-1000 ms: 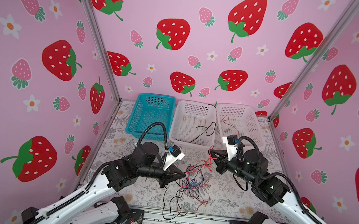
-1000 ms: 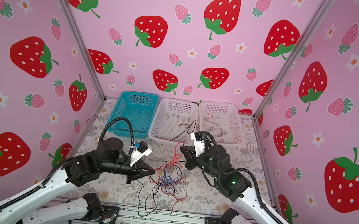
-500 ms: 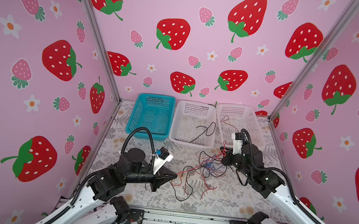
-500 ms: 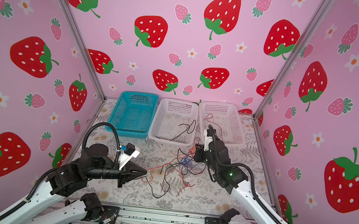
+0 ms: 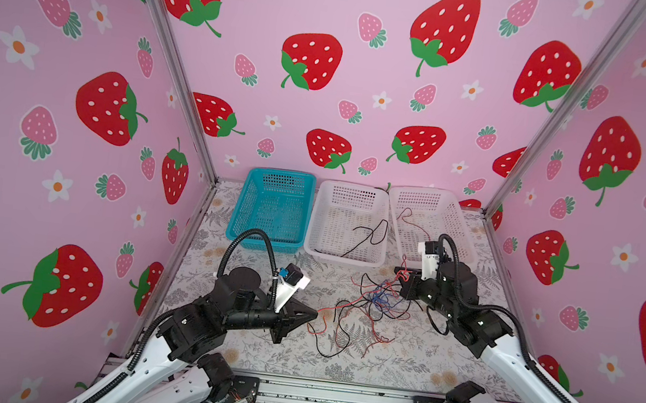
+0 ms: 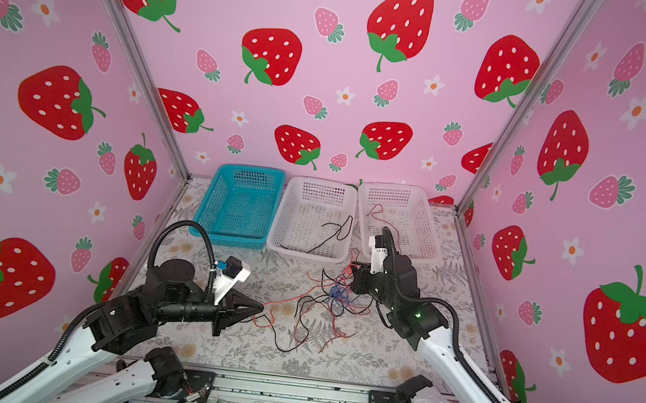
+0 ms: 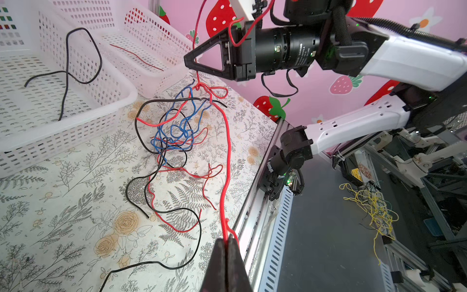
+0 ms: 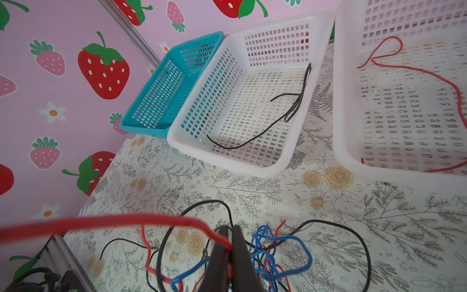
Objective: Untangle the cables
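Cables (image 5: 376, 301) lay in a loose red, black and blue tangle on the flowered table (image 5: 398, 358), between the two arms and in front of three baskets. One red cable (image 7: 228, 161) ran out of the heap to the left pincer (image 7: 228, 242), which was clamped on its end. The right pincer (image 8: 228, 235) was clamped on a red strand too, held just above the heap; it seemed to be the same cable. A sorted black cable (image 5: 369, 235) lay in the middle white basket (image 5: 343, 257) and a sorted red cable (image 5: 414, 225) in the right white basket (image 5: 462, 232), with the blue basket (image 5: 266, 241) beside them. To free the red cable well, the pincers should probably draw apart slowly and low. They should watch the small knot where blue loops hung on it, and stop if the whole heap began to drag along.
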You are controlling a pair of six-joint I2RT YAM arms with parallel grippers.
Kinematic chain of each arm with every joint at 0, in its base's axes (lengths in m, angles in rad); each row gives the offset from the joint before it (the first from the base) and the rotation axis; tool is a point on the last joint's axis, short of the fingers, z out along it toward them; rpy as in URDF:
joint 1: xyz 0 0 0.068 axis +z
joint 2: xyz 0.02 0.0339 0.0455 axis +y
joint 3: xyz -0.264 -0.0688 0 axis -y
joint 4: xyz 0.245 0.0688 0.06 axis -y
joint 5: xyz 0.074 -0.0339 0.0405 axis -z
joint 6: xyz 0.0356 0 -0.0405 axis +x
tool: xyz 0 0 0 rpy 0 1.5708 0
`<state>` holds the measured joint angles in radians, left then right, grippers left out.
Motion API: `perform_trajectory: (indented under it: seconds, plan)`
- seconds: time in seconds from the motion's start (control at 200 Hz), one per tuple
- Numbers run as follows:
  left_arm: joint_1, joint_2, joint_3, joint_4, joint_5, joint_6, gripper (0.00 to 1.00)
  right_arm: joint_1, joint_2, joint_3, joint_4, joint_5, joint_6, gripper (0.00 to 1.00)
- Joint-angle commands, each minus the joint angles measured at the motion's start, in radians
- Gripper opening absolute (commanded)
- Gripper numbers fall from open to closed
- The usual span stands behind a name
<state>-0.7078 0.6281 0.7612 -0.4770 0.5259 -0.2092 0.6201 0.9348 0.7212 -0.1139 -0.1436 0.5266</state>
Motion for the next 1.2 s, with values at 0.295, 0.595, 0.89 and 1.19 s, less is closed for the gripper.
perform_trajectory:
  seconds: [0.295, 0.595, 0.89, 1.19]
  plan:
    - [0.010, 0.086, -0.002, 0.232, 0.106, -0.118, 0.00, 0.241, 0.015, 0.050, 0.082, 0.011, -0.133, 0.00]
    - [0.010, 0.148, -0.046, 0.335, 0.157, -0.168, 0.00, 0.382, 0.086, 0.139, 0.031, 0.394, -0.050, 0.00]
    - [-0.003, 0.154, -0.052, 0.373, 0.175, -0.209, 0.00, 0.504, 0.209, 0.227, -0.057, 0.726, 0.099, 0.00]
    - [-0.041, 0.177, -0.057, 0.432, 0.153, -0.249, 0.00, 0.537, 0.292, 0.239, 0.044, 0.638, 0.171, 0.00]
